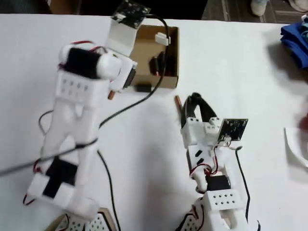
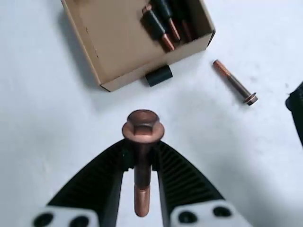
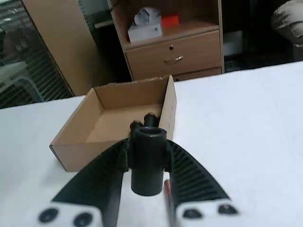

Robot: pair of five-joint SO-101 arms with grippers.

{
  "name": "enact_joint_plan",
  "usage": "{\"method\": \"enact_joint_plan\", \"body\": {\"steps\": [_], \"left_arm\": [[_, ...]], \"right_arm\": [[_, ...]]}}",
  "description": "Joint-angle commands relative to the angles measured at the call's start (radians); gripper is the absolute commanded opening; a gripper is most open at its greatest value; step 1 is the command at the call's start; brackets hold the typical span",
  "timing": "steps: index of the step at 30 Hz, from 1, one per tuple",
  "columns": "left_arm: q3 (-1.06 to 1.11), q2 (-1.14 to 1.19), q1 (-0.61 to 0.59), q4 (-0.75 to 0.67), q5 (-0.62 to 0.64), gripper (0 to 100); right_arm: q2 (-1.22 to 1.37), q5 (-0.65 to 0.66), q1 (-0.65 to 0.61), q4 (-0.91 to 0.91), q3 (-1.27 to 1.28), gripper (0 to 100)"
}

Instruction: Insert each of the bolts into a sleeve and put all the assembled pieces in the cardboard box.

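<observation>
1. The bolt (image 2: 142,163) in the left gripper (image 2: 143,153) is copper-coloured, with a six-sided head on a round flange, a smooth shank and a rounded tip. The black fingers are clamped on the shank, and the head sticks out past the fingertips. It hangs over the white table (image 1: 240,72), near the cardboard box (image 1: 144,45).
2. A second bolt (image 2: 235,82) of the same colour lies loose on the table, with its threaded end pointing towards the box and its head away. In the high view it lies just beside the right gripper (image 1: 195,98).
3. The sleeve (image 3: 148,163) in the right gripper is a short black tube with an open bore. The fingers are pressed together on its sides, and it faces the box from nearby.
4. Another black sleeve (image 2: 158,75) lies on the table, touching the outside of the box wall.
5. The box is shallow brown cardboard with an open top. Inside, at least two assembled pieces (image 2: 161,23) lie close together against one side wall, each a black sleeve with a copper bolt end showing. The rest of the box floor is bare.
</observation>
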Motion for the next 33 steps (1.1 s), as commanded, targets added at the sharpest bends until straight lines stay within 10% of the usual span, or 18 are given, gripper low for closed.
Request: {"method": "enact_joint_plan", "body": {"steps": [1,7,20,33], "left_arm": [[0.007,-0.147,0.009,-0.130,0.066,3],[0.231,-0.216,0.009,-0.465,0.428,3],[1.205,-0.779,0.094,-1.246,0.427,3],[1.213,-0.845,0.120,-1.277,0.408,3]], "right_arm": [[-0.013,0.106,-0.058,-0.074,0.012,1.9],[-0.012,0.255,-0.122,-0.143,0.011,1.9],[-0.010,0.256,-0.117,-0.176,0.011,1.9],[0.690,0.341,-0.143,-0.771,-0.170,1.9]]}}
